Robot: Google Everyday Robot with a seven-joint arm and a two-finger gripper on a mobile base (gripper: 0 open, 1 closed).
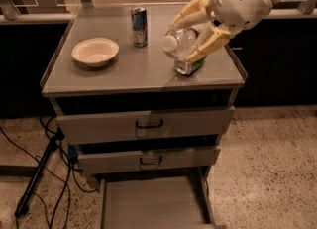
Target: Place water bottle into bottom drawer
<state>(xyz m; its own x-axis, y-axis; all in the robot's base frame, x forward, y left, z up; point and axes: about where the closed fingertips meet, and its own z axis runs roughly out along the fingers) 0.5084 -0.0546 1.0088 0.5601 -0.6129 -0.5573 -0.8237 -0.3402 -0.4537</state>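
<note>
I have the claw (184, 43) over the right-hand part of the cabinet's surface (129, 72). Its two cream fingers (195, 12) are closed around the water bottle (177, 42), one finger across the top of the bottle and the other underneath. The bottle sits tilted in that grip, almost on its side, with the white cap pointing toward the left of my view and the clear body running back into the claw.

Directly below the bottle a green can (189, 67) lies on its side on the surface, partly hidden by the lower finger. I cannot tell whether the bottle touches it. Further left a blue-and-silver can (139, 26) stands upright about midway between the back and front edges. A pale, shallow bowl (95, 52) sits well apart from it on the left part of the surface.

Under the surface, the top drawer (148, 123) and the middle drawer (148, 159) each show a grey front with a dark handle. The bottom drawer (153, 203) is pulled out toward me, showing its flat grey floor and thin side walls. The bottle is well above it and nowhere near its tray. Dark cables (47, 173) trail across the speckled floor (267, 173) to the left of the cabinet.
</note>
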